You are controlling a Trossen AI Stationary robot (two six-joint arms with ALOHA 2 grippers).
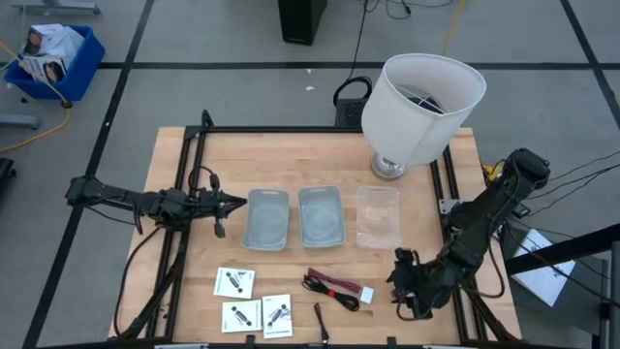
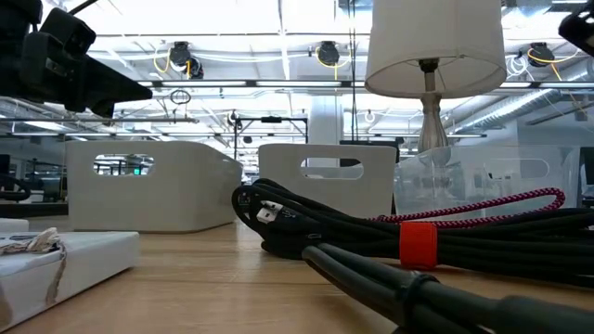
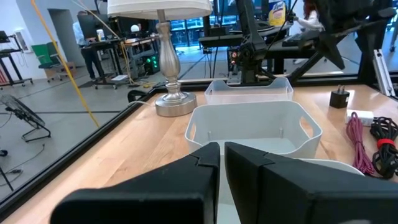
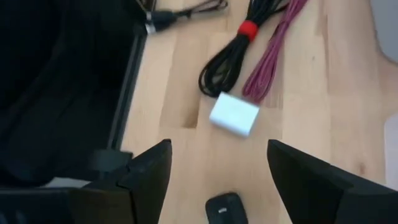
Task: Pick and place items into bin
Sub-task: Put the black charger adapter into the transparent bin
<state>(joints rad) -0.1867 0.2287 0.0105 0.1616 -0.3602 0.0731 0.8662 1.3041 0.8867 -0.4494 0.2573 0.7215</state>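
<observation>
Three white cards with black marks (image 1: pixel 233 282) (image 1: pixel 241 316) (image 1: pixel 277 314) lie flat at the near left. The black-and-red cable bundle (image 1: pixel 332 288) lies near the middle, with the tiny white block (image 4: pixel 234 114) at its right end. A thin dark cable (image 1: pixel 321 321) lies by the near edge. My right gripper (image 4: pixel 221 171) is part open well above the table to the right of the white block, and the tiny black cube (image 4: pixel 224 208) lies on the table below its fingers, untouched. My left gripper (image 1: pixel 229 204) is shut and empty, level beside the left bin (image 1: pixel 268 219).
Three shallow bins stand in a row mid-table: the left one, a middle one (image 1: pixel 322 215) and a clear one (image 1: pixel 378 215). A large white lampshade on a metal foot (image 1: pixel 422 102) stands at the far right. Black frame rails (image 1: pixel 184 174) run along the table's sides.
</observation>
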